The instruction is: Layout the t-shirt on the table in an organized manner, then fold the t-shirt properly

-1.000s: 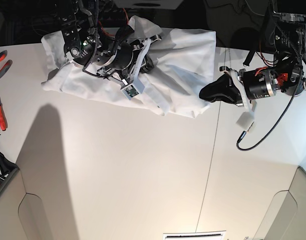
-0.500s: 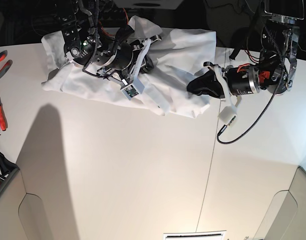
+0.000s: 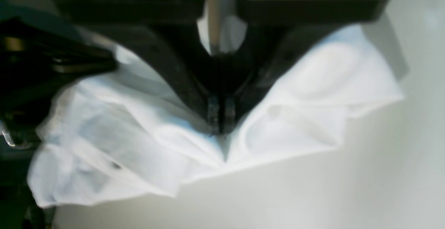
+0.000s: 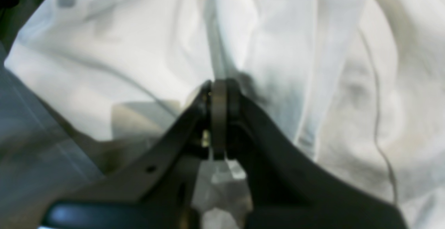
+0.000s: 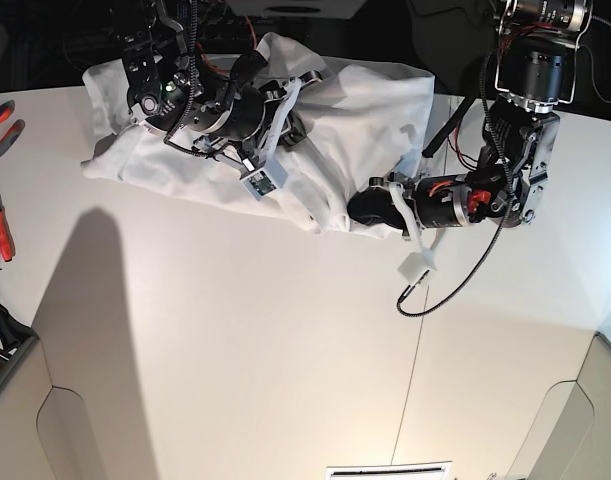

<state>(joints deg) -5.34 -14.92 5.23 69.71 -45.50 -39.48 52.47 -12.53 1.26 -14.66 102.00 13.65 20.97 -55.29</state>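
Your white table (image 5: 285,330) carries a thin dark seam; red-handled pliers (image 5: 0,125) lie at its left edge. The t-shirt (image 5: 355,110) sits bunched and wrinkled along the far edge. Left gripper (image 3: 221,121) lies low, jaws shut empty against the shirt's near hem. Right gripper (image 4: 219,90) jaws are clamped on a fold.

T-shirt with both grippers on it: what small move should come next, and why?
Probably draw the left gripper outward, away from the right gripper. The left's shut, empty jaws press on the t-shirt, which lies bunched and wrinkled at the table's far edge, so dragging it should begin spreading it flat.
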